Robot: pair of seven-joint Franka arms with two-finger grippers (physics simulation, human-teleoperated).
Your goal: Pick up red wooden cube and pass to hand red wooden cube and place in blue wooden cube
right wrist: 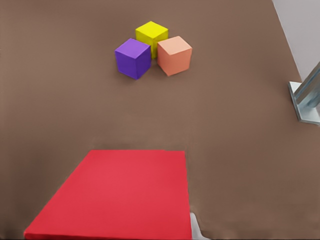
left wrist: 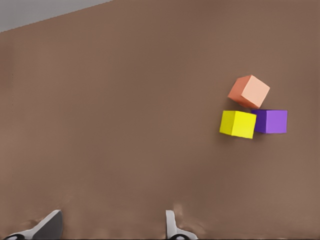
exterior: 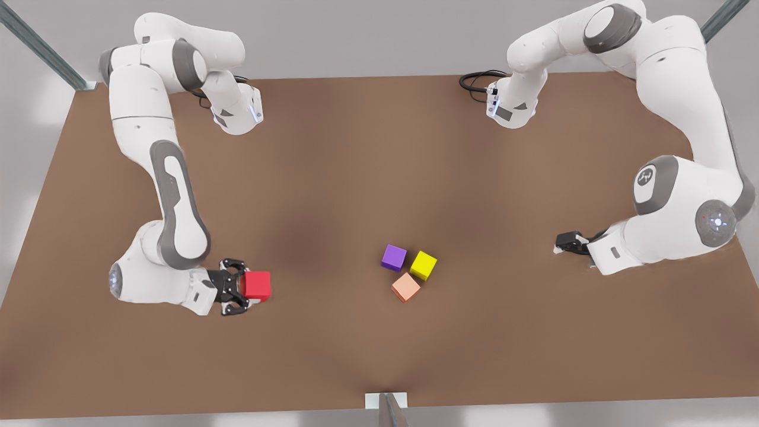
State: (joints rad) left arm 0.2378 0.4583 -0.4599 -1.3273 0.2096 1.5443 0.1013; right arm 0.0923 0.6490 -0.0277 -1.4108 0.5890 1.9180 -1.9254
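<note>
Since the small matte red wooden cube (exterior: 257, 284) looks light, rigid and a bit grippy, pinching two opposite flat faces is working fine. It's sitting between the right gripper's (exterior: 245, 289) fingers, well above the brown table (exterior: 332, 178) at the front view's left. Opposite, the left gripper (exterior: 562, 242) is waiting, reaching sideways, fingers spread (left wrist: 50, 224), holding nothing.

No words, numbers or brand names can be read on anything. The one sign is a small round emblem on the grey joint cover of the arm (exterior: 647, 178) at the front view's right; its shape is too small to make out as letters.
</note>
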